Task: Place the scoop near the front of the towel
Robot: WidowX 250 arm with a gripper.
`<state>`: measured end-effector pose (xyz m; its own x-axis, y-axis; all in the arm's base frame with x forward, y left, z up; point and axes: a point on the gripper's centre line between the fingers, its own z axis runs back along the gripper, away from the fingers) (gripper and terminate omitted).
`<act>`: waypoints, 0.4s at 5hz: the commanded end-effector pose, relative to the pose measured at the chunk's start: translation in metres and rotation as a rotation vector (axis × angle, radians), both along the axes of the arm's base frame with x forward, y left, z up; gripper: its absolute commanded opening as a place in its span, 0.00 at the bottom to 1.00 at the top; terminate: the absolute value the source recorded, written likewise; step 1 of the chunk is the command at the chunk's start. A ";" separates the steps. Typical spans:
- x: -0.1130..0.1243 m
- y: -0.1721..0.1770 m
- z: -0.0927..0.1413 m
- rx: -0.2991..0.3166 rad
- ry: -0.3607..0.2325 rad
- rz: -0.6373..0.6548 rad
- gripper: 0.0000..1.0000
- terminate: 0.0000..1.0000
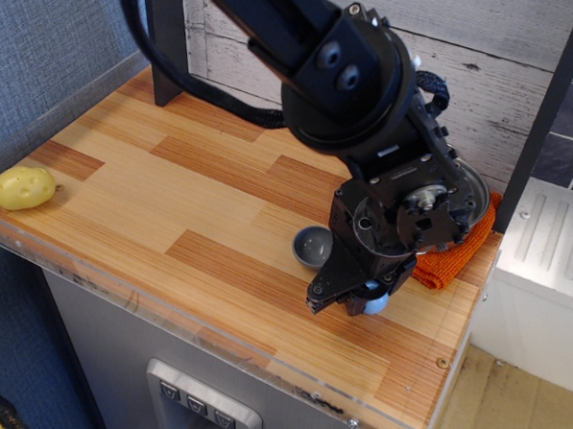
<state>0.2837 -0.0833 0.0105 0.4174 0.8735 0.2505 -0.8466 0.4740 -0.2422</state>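
Right at the near side of the table (pixel 215 297), the claw (pixel 344 299) hangs low, just over the wood. It looks pinched shut on the scoop (pixel 316 246) by its light-blue handle, whose round end peeks out under the claw. The two tips are hard to tell apart, so I cannot be fully sure of the grip.

The scoop's grey bowl sticks out to the left of the claw, open side up. Its long line runs from the bowl, up and left, to the handle, down and right. So the bowl points away from the towel (pixel 449 266) and the handle points toward the table's near edge.

The scoop sits just beside the towel's front corner, not on it. I think the job is almost done, and only the letting go is left.

What could go wrong? If the claw opens while the scoop is off the wood, the scoop could drop and roll on its round bowl. It could also tip. The table's edge is near, so a bounce might send it off.

Farther back, a steel pot (pixel 465 195) rests on the orange towel, mostly hidden by the arm. Far left lies a yellow potato (pixel 23 187).
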 end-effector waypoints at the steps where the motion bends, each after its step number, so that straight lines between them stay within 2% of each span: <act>1: -0.003 0.002 0.007 -0.008 0.002 -0.029 1.00 0.00; 2: -0.004 0.003 0.012 -0.001 -0.005 -0.026 1.00 0.00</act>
